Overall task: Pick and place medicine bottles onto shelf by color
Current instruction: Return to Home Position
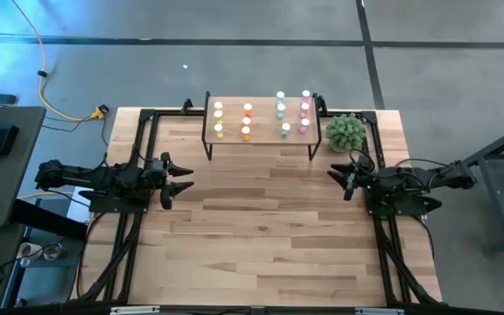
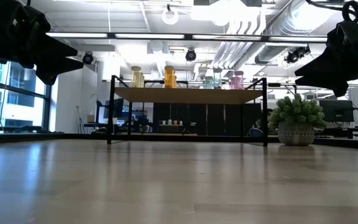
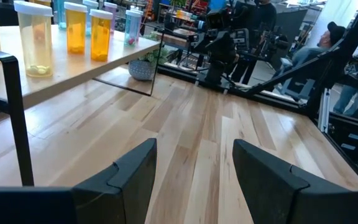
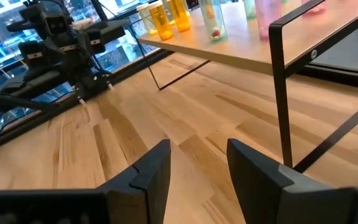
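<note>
Your medicine bottles (image 1: 248, 121) stand on the shelf (image 1: 265, 131), grouped by colour.
Your left gripper (image 1: 186, 176) and right gripper (image 1: 338, 180) flank the shelf's front, clear of it, both part open and empty.

Smooth pale-wood shelf (image 1: 262, 122) on matt black metal legs (image 2: 265, 112); translucent plastic medicine bottles (image 3: 75, 28).

We are in an open robotics lab, industrial in look. In the low view, bare ducts (image 2: 260, 25) and strip lights (image 2: 129, 35) cross the top of the frame, and tall windows (image 2: 17, 93) fill the left edge. From above, a grey floor (image 1: 234, 66) with a yellow cable (image 1: 97, 113) at upper left surrounds the tabletop (image 1: 261, 236). In the left wrist view, a person (image 3: 309, 56) sits among metal frames.
</note>
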